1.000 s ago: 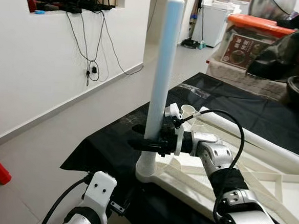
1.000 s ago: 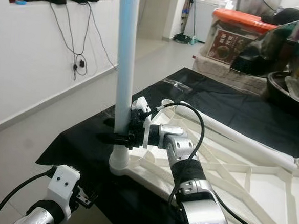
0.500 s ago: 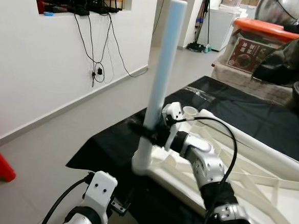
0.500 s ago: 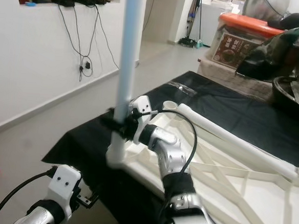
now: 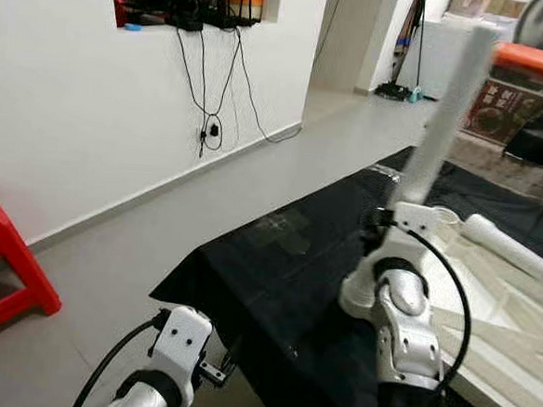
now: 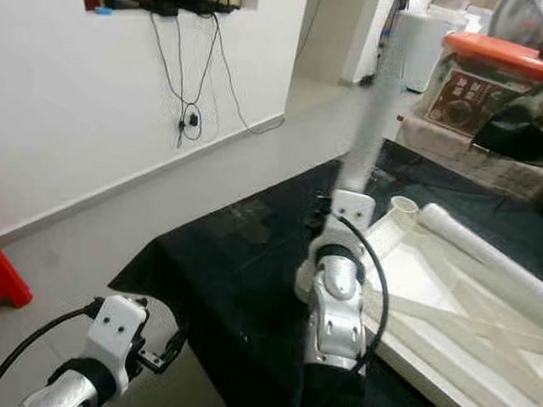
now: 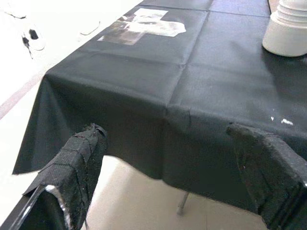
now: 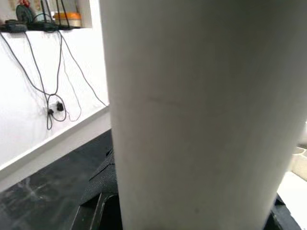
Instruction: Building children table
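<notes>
Two arms were in view, and the scene ran from a red stool [image 5: 1,273] on the floor at far left to a white table frame at far right. Behind the stool stood a white wall [image 5: 64,105] with black cables [image 5: 215,78] hanging from a recessed shelf.

Low at the near left, the left gripper [image 7: 168,172] hung beside the corner of a table covered by a black cloth [image 5: 277,260]. Its two black fingers [image 7: 79,158] stood spread wide apart with nothing between them, just short of the cloth's hanging edge.

Further right, the right arm [image 5: 403,315] reached forward over the cloth to a white table leg [image 5: 446,113]. This leg was a long, plain, round tube, pale and smooth, standing nearly upright with a slight lean. Its foot sat at a round white socket [image 7: 288,31] at the corner of the table frame [image 5: 515,314], which lay flat on the cloth as a lattice of white ribs. A second white tube [image 5: 511,248] lay along the frame just beyond.

The leg looked blurred in both eye views, so its top end was hard to make out. The wrist housing hid the right gripper [image 8: 187,211] from the head camera; in the right wrist view the tube stood so close that little but dark finger edges showed at its sides, pressed against it, so the gripper seemed clamped on the leg. The frame's far side was cut off at the right edge.
</notes>
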